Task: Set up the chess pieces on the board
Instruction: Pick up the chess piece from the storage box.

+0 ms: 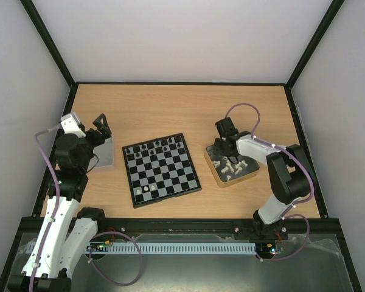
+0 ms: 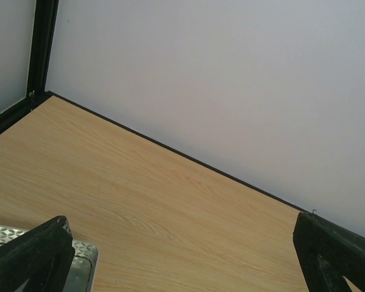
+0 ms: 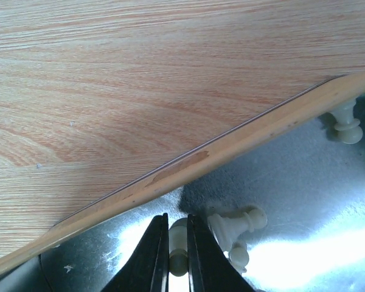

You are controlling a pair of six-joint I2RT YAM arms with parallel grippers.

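1. The board point(image 1: 161, 171) is lying at the middle of the wooden table point(image 1: 170, 109), turned slightly askew.
2. Black pieces point(image 1: 157, 146) are standing along the board's far rows, and a few white pieces point(image 1: 147, 189) are standing by its near left corner.
3. Just right of the board, a gold-rimmed tray point(image 1: 212, 169) is holding a loose heap of cream pieces point(image 1: 234, 164).
4. The right gripper point(image 1: 221, 148) is reaching down into that tray, at the end closest to the board's far right corner.
5. In the right wrist view its fingers point(image 3: 152, 258) are standing narrow, pinching one cream piece point(image 3: 178, 246) between them just inside the tray's rim. Whether that piece is touching the tray floor I cannot tell.
6. A second cream piece point(image 3: 234, 222) is lying on its side just beside the fingers, and a third point(image 3: 345, 125) is sitting close to the rim.
7. Left of the board, a silver tray point(image 1: 103, 155) is resting on the table.
8. The left gripper point(image 1: 101, 123) is hovering over the silver tray's far edge, on the side toward the board, with its fingers spread wide and gripping nothing.
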